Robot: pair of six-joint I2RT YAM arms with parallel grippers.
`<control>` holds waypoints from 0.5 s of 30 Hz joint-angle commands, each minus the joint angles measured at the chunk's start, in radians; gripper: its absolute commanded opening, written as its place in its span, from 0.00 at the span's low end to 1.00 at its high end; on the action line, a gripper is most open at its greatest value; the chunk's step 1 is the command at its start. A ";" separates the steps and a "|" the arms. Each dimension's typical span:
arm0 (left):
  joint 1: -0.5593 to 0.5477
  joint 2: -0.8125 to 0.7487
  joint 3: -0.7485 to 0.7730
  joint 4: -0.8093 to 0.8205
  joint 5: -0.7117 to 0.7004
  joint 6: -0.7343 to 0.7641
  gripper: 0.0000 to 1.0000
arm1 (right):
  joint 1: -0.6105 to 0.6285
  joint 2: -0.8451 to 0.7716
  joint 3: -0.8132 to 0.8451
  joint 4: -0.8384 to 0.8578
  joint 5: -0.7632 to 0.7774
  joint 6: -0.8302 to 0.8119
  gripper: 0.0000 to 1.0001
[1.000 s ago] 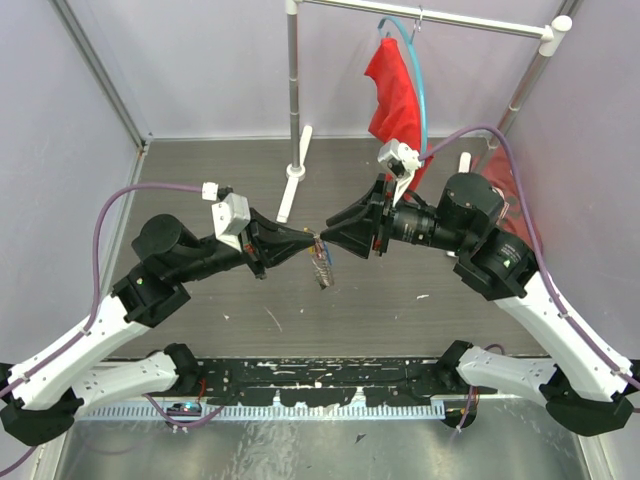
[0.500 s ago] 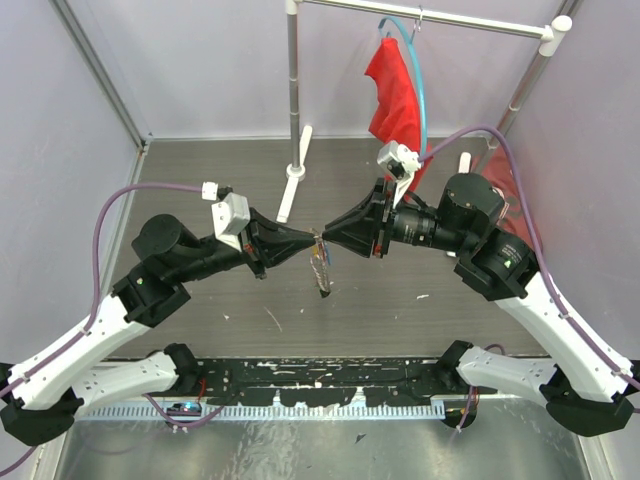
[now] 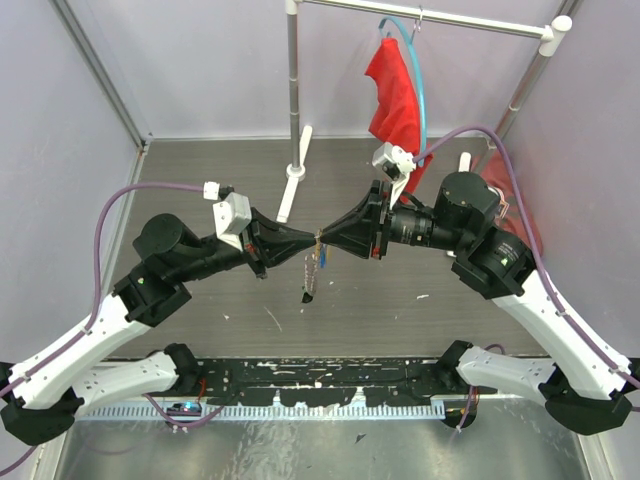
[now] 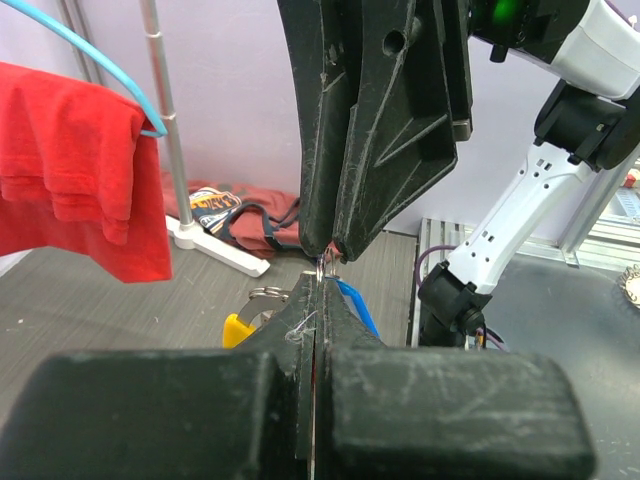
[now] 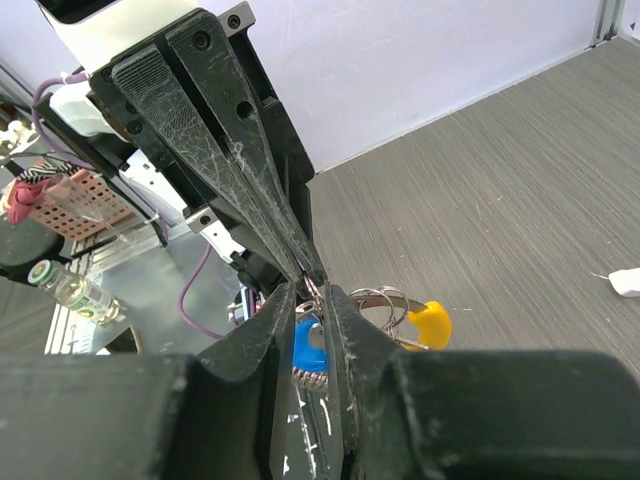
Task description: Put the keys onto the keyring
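My two grippers meet tip to tip above the middle of the table. My left gripper (image 3: 314, 241) (image 4: 318, 278) is shut on the keyring (image 4: 323, 263), a thin wire poking out of its tips. Right opposite, my right gripper (image 3: 328, 238) (image 5: 310, 298) has its jaws a narrow gap apart, with the wire between its tips. The keys (image 3: 312, 268) hang in a bunch under the tips. A blue key (image 5: 307, 345) shows through the right jaws' gap. A yellow key (image 5: 430, 322) (image 4: 238, 328) and small silver rings (image 5: 385, 298) hang beside it. A black key (image 3: 306, 297) dangles lowest.
A clothes rack pole (image 3: 292, 90) with a white foot (image 3: 292, 185) stands at the back. A red cloth (image 3: 395, 95) hangs from a light-blue hanger (image 3: 422, 95) on the rail. More red fabric (image 3: 520, 200) lies at the right wall.
The right jaws have narrowed around the ring. The bunch of keys has swung down and to the left, the black key now lower. The left gripper has stayed shut.
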 commanded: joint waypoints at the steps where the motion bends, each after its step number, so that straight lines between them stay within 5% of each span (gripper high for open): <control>1: 0.000 -0.012 0.032 0.066 0.002 0.001 0.00 | -0.001 -0.005 0.017 0.009 -0.018 -0.010 0.22; 15: 0.000 -0.015 0.030 0.060 -0.001 0.003 0.00 | -0.001 -0.004 0.017 -0.013 -0.004 -0.023 0.04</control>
